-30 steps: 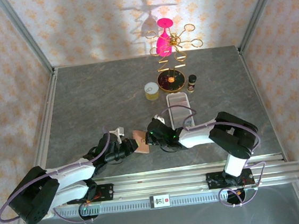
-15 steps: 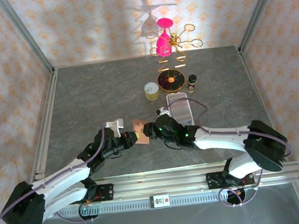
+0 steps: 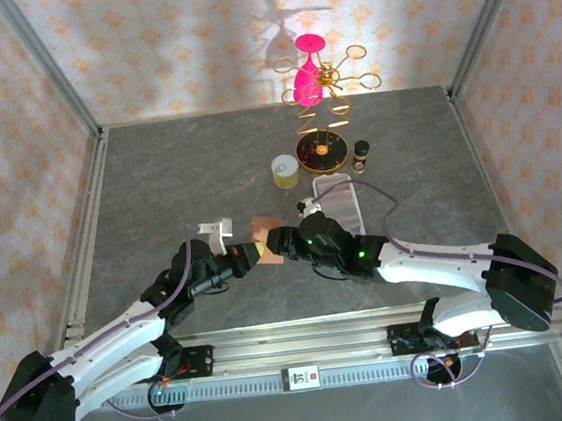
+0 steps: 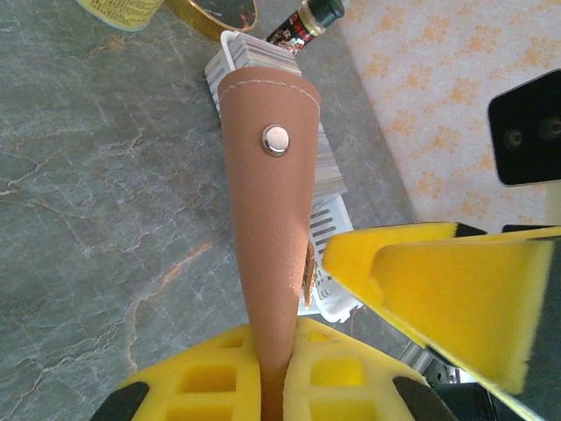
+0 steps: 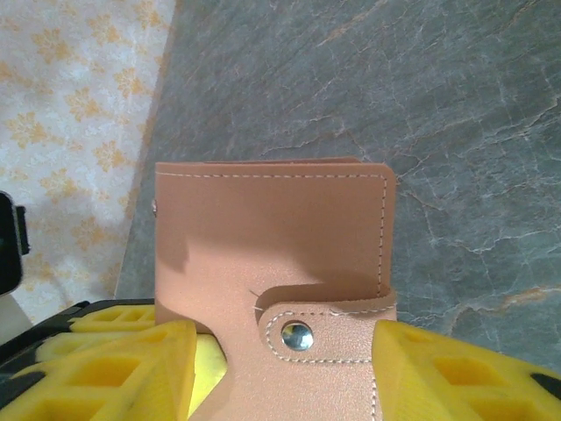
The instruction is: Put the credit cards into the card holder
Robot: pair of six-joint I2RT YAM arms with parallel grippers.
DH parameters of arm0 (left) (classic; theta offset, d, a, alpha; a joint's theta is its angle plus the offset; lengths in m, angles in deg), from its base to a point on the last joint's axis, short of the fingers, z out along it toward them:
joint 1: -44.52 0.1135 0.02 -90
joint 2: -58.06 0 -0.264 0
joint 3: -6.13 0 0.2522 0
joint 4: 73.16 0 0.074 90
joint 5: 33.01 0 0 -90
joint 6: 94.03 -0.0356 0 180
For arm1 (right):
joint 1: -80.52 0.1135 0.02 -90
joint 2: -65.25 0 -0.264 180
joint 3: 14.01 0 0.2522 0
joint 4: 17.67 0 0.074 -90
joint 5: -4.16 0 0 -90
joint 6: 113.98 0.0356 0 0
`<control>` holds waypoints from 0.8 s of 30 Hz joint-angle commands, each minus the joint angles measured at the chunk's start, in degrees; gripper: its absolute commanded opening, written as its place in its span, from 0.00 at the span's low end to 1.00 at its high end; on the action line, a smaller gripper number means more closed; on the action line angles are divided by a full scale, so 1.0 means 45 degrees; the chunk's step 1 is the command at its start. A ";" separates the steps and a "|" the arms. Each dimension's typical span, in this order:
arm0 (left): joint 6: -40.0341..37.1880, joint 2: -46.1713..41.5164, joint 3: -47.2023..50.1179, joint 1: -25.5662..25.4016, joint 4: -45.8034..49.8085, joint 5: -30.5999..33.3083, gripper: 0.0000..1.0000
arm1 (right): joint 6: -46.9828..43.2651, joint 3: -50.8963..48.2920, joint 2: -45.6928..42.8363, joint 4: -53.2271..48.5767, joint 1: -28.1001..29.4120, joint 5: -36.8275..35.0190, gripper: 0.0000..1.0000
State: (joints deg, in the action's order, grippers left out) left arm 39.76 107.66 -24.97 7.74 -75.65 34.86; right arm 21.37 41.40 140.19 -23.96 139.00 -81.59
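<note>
The card holder (image 3: pixel 267 242) is a tan leather wallet held off the table between both arms. My left gripper (image 3: pixel 247 259) is shut on its lower edge; in the left wrist view the card holder (image 4: pixel 267 219) rises edge-on out of my left gripper (image 4: pixel 279 373). My right gripper (image 5: pixel 285 373) is open, its yellow fingers (image 5: pixel 456 373) either side of the snap tab (image 5: pixel 297 335) of the card holder (image 5: pixel 272 237). Thin credit cards (image 4: pixel 326 167) seem to stand on edge in the white tray (image 4: pixel 333 294) behind.
The long white tray (image 3: pixel 338 196) lies just beyond the right gripper (image 3: pixel 284 242). Farther back stand a yellow tin (image 3: pixel 285 171), a dark round dish (image 3: pixel 320 149), a small dark bottle (image 3: pixel 361 155) and a pink glass on a gold stand (image 3: pixel 312 71). Metal rails run along the near edge.
Both grippers have carried the card holder a little farther from the bases. The right gripper's jaws, nearly shut a second ago, have spread apart around the tab.
</note>
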 commanded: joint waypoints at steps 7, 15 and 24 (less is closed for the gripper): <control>-0.0239 -0.0223 -0.0459 -0.0147 -0.0913 -0.0139 0.00 | -0.0267 0.0799 0.1006 -0.0527 0.0247 -0.0222 0.55; -0.0376 -0.0257 -0.0541 -0.0141 -0.0817 -0.0129 0.00 | -0.0064 0.1102 0.1754 -0.1657 0.0247 -0.1556 0.44; -0.0663 -0.0201 -0.0730 -0.0148 -0.0417 0.0269 0.00 | 0.0255 0.0799 0.1849 -0.2209 0.0247 -0.2331 0.26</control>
State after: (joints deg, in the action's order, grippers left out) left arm 38.84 107.31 -25.04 7.74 -74.01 35.41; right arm 22.00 45.73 147.29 -27.59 140.57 -86.36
